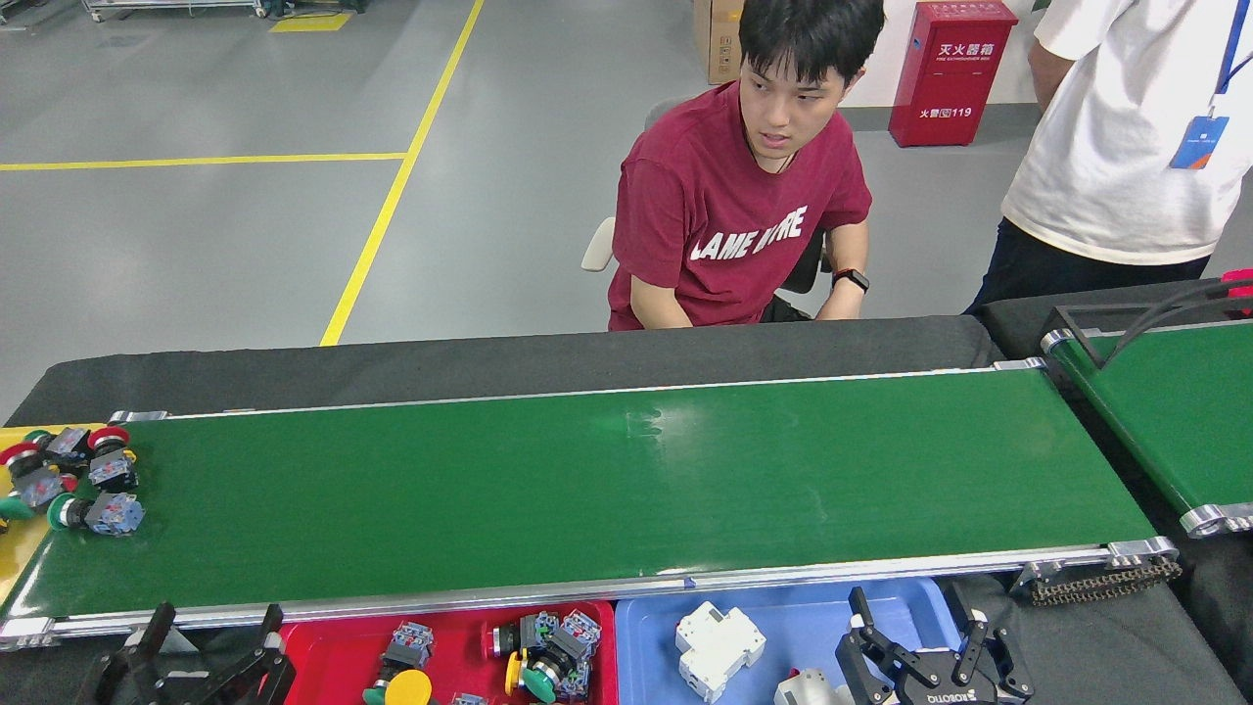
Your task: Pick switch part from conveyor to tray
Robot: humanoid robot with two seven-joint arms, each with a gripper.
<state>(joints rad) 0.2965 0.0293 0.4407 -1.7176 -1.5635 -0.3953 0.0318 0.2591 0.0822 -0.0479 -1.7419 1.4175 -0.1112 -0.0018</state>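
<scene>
While nothing lay between either pair of fingers, stood between picks, by judgement: no part in hand, next reach not yet begun. Held the left gripper [201, 654] low at the near edge of the conveyor [626, 490], fingers [157, 627] spread wide and empty. Held the right gripper [915, 636] likewise, fingers [964, 617] well apart above the blue tray [832, 607], clasping nothing.

Found the switch parts [88, 480] bunched at the belt's left end, beyond and to the left of the left fingers, well apart from them and just beside the yellow tray [20, 568]. Judged the next move to call for a reach forward and leftward with the left arm, fingers kept wide to straddle one part out of the tight cluster, then a carry back to the red tray [323, 666] just right of those fingers, with several switches lying in it already.

Read "ROBOTIQ", inverted, below the right fingers; "119" under Chinese characters on the red box [950, 69]; "LAME" and broken letters on the seated person's shirt [744, 235].
</scene>
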